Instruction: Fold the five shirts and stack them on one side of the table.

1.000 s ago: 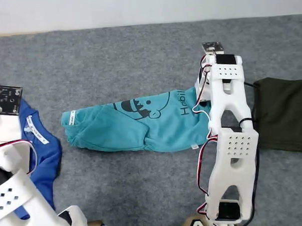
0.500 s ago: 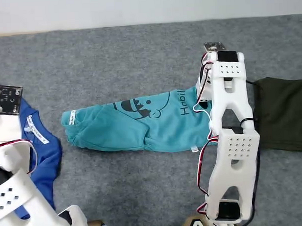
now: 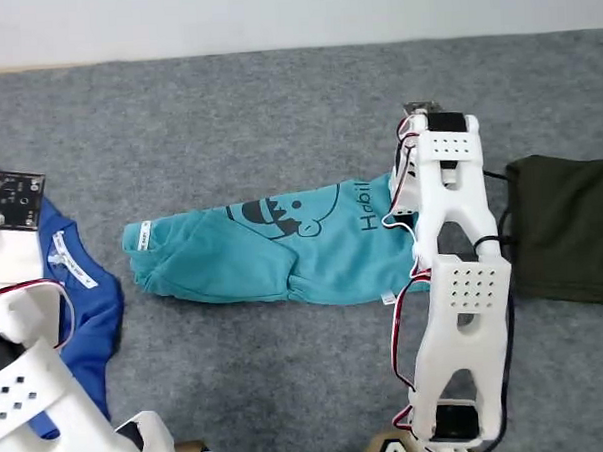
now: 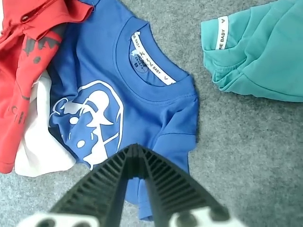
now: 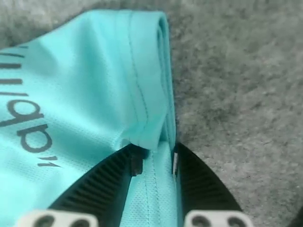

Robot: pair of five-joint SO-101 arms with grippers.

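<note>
- At the far left of the table, a red shirt and a white shirt lie bunched and unfolded. Both touch a blue shirt that is spread print-side up.
- The left gripper hangs over the blue shirt with its jaws closed together and nothing in them.
- In the middle, the teal shirt lies as a long band across the table, already doubled lengthwise. Its collar end is near the blue shirt but apart from it.
- The right gripper sits at the teal shirt's right end. Its jaws are almost together, with the folded hem edge between them but not yet pinched.
- At the far right, a dark green shirt lies folded flat, just beside the right arm.
- The step in hand appears to be folding the teal shirt. The next move probably calls for pinching the hem, lifting it and carrying it leftward over the shirt's body, keeping all layers gripped so the edges land square.
</note>
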